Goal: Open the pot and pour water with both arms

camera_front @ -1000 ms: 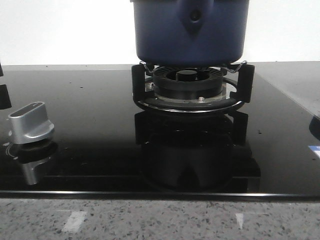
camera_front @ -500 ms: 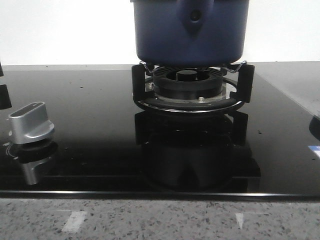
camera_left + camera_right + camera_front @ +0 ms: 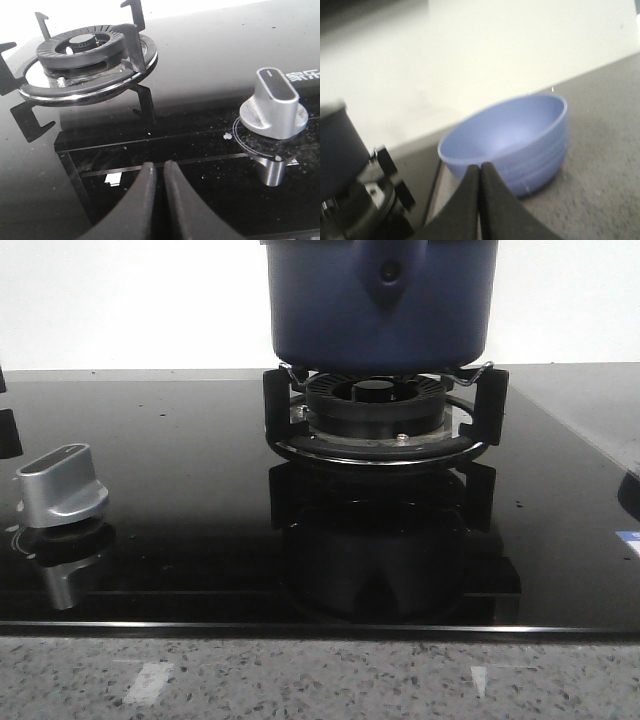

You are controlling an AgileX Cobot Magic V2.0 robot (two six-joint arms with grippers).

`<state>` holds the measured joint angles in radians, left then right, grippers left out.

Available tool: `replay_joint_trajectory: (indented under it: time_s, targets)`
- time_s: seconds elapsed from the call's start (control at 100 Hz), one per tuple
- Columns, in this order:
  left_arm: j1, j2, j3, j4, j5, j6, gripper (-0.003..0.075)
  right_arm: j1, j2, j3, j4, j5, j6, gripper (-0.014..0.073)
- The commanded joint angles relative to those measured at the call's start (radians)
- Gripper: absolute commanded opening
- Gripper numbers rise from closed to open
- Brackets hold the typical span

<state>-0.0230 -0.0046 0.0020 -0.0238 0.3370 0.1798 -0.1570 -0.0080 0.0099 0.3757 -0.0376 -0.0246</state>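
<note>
Both end effectors closed, empty, left end effector, right end effector, pot on burner.

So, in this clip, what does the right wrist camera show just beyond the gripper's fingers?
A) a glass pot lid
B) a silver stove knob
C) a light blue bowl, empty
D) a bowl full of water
C: the right gripper, fingers closed together, points at a light blue bowl sitting on the grey counter, its inside bare and dry-looking.
</note>
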Motion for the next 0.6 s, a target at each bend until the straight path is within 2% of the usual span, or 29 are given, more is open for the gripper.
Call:
replay_joint_trajectory:
  time_s: [0.0,0.16,0.26,0.43,0.59]
  targets:
    - [0.002,-0.027,0.031,0.011,-0.039,-0.012,-0.002,0.0,-0.022,0.027,0.049,-0.144,-0.007,-0.0069]
    - [0.002,-0.027,0.031,0.034,-0.054,-0.008,-0.002,0.0,-0.022,0.027,0.079,-0.15,0.025,-0.0068]
    - [0.002,-0.027,0.031,0.018,-0.175,-0.008,-0.002,0.0,-0.022,0.027,0.106,-0.14,0.06,-0.0068]
    - [0.002,-0.027,0.031,-0.23,-0.444,-0.008,-0.002,0.0,-0.022,0.025,0.18,-0.128,0.197,-0.0069]
    - [0.002,-0.027,0.03,-0.497,-0.566,-0.008,-0.002,0.002,-0.022,0.006,0.18,-0.007,0.199,-0.0069]
